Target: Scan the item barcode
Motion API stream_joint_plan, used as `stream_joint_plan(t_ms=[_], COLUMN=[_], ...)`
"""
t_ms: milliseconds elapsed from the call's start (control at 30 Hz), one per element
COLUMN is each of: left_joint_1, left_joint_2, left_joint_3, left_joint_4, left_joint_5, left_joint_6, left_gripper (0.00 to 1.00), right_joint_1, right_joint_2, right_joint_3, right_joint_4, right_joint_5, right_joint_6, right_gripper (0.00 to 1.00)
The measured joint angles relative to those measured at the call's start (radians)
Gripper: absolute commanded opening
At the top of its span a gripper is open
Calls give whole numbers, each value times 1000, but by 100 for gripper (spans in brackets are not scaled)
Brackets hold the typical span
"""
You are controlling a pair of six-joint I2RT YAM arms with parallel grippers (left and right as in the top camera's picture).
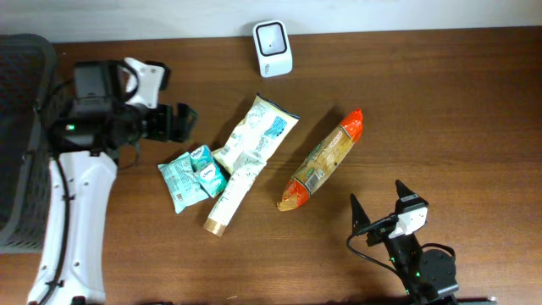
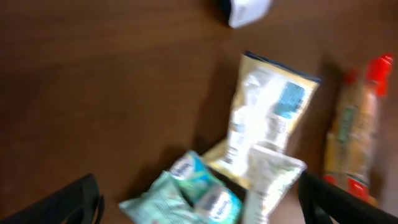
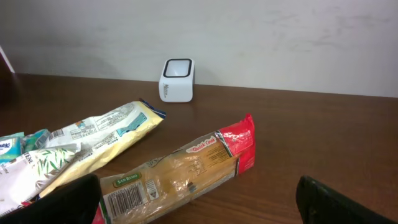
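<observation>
A white barcode scanner point(image 1: 273, 36) stands at the table's far edge. In the middle lie a cream pouch point(image 1: 258, 135), a white tube point(image 1: 230, 193) with a gold cap, teal packets point(image 1: 191, 174) and a long orange pasta packet point(image 1: 323, 159). My left gripper point(image 1: 188, 122) hovers open just left of the pouch and above the teal packets point(image 2: 193, 196), holding nothing. My right gripper point(image 1: 377, 193) stands open near the front edge. It faces the pasta packet point(image 3: 180, 171), whose barcode label shows at its near end. The scanner point(image 3: 177, 79) stands beyond.
A dark mesh basket point(image 1: 21, 135) sits at the left edge of the table. A white wall runs behind the scanner. Bare wood point(image 1: 457, 110) lies to the right of the pasta packet.
</observation>
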Motion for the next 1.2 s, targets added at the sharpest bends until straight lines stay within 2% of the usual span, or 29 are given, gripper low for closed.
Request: stream_joint_plan(t_ms=[233, 333, 433, 467, 533, 600, 767, 933, 1067, 1200], left_joint_1=[29, 29, 29, 29, 29, 29, 29, 29, 29, 29], left_joint_2=[0, 0, 0, 0, 0, -2, -2, -4, -4, -5], left_joint_3=[0, 0, 0, 0, 0, 0, 0, 0, 0, 0], left_joint_4=[20, 19, 20, 18, 19, 21, 19, 16, 17, 17], left_joint_5=[-21, -27, -28, -30, -31, -31, -31, -31, -31, -31], left_joint_6=[33, 33, 34, 34, 36, 36, 36, 36, 36, 36], left_gripper=[99, 99, 99, 99, 99, 99, 99, 99, 99, 99], right_joint_1=[0, 0, 0, 0, 0, 0, 0, 0, 0, 0], right_joint_2=[0, 21, 115, 173, 256, 406, 698, 886, 985, 1009], right_joint_3=[12, 136, 384, 488, 589, 643, 653, 658, 657, 662], right_joint_4=[-26, -245, -495, -585, -738, -792, -596, -426, -317, -67], right_joint_5=[-43, -109, -150, -182, -209, -202, -166, -158, -157, -158], right_joint_6=[81, 95, 127, 138, 151, 153, 126, 111, 100, 79], right_gripper=[99, 99, 99, 99, 99, 99, 99, 99, 99, 100])
